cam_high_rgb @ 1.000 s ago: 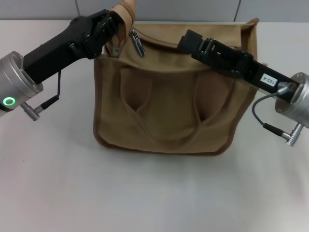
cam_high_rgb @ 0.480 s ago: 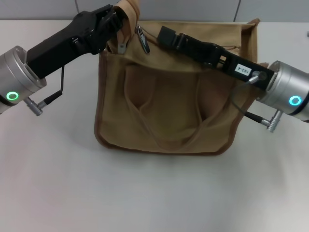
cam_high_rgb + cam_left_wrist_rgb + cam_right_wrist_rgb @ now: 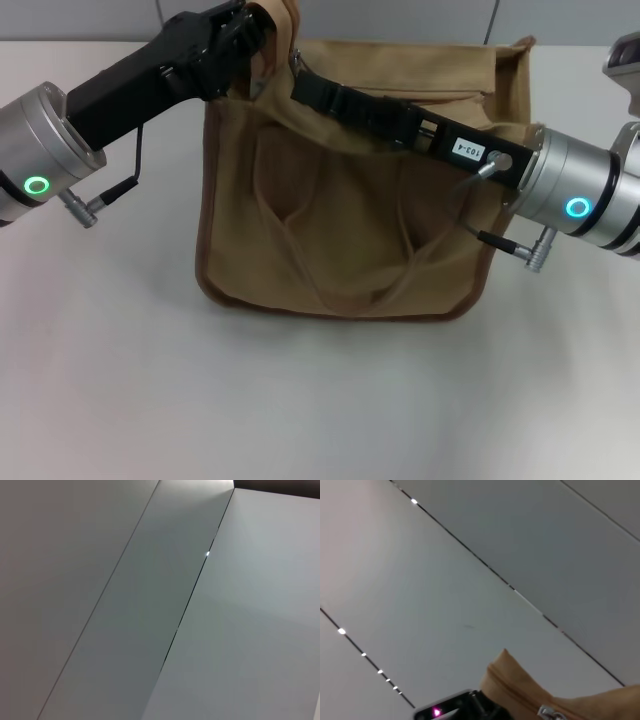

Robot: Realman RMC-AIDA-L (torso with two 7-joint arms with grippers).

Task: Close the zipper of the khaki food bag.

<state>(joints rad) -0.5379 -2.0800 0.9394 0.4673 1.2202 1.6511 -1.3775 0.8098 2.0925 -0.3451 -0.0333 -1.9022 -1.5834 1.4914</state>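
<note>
The khaki food bag (image 3: 340, 230) stands upright on the table, a looped handle hanging down the front. My left gripper (image 3: 250, 45) is at the bag's top left corner, shut on the raised fabric end there. My right gripper (image 3: 303, 82) reaches leftward along the bag's top, its tip right by the silver zipper pull (image 3: 297, 63) near the left end. The right arm hides most of the zipper line. The right wrist view shows the bag's corner (image 3: 520, 692), the pull (image 3: 550, 713) and the left gripper's black body (image 3: 452, 709). The left wrist view shows only wall panels.
The bag sits on a white table (image 3: 300, 400). A grey panelled wall (image 3: 400, 20) rises right behind it. The right arm's silver wrist (image 3: 575, 195) hangs beside the bag's right edge, with cables below it.
My right arm has swept left along the bag's top, from near its middle to the zipper pull at the left end. My left gripper has shifted slightly right and up, still holding the corner.
</note>
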